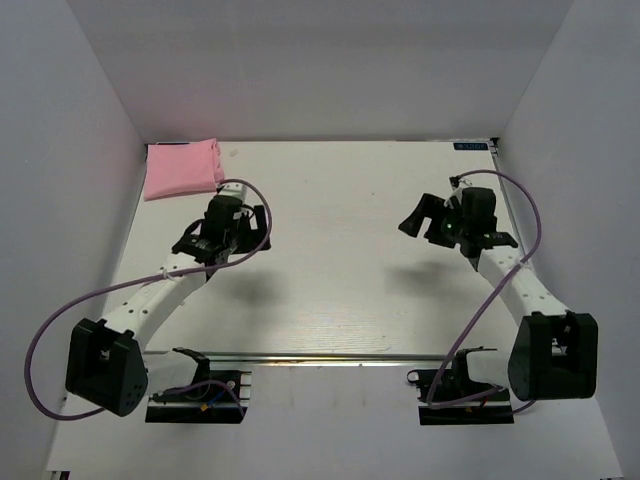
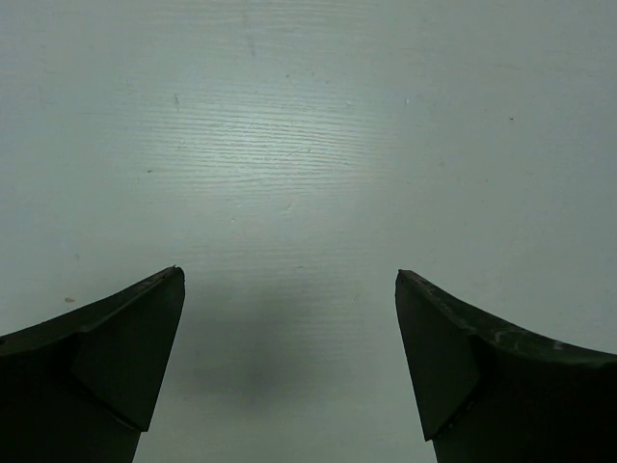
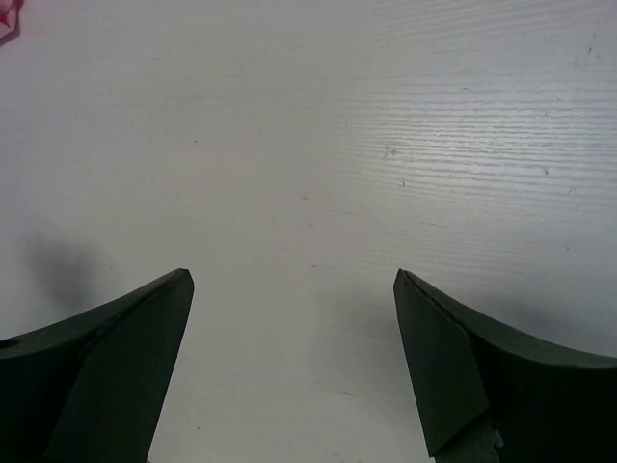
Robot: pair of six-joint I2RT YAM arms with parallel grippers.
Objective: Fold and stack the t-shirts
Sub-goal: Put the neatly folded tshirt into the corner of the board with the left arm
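Top external first: whereabouts of the t-shirt (image 1: 183, 168)?

Upper left of the frame, flat on the table (image 1: 350, 290) in its far corner, folded into a compact pink block.

And the left gripper (image 1: 224, 203)?

Just below and right of that pink block, near it but apart from the fabric. Jaw gap hard to read from this angle.

Right gripper (image 1: 420, 216)?

Right of centre, well apart from the t-shirt, pointing toward the left of the frame. Jaws spread, holding nothing.

Left wrist next. State of the jaws?

Spread wide. Two dark fingers (image 2: 116, 347) rising from the lower left and lower right corners, with only pale wood-grain tabletop between them. Soft dark shadow at lower centre. Holding nothing.

Right wrist, then?

Much the same layout: dark fingers (image 3: 106, 357) at the lower corners, set wide apart, gripping nothing, bare tabletop between. Faint grey shadow at the left edge, mid-height. Sliver of pink in the extreme upper left corner of the frame, too small to tell more than its colour; well apart from the fingers.
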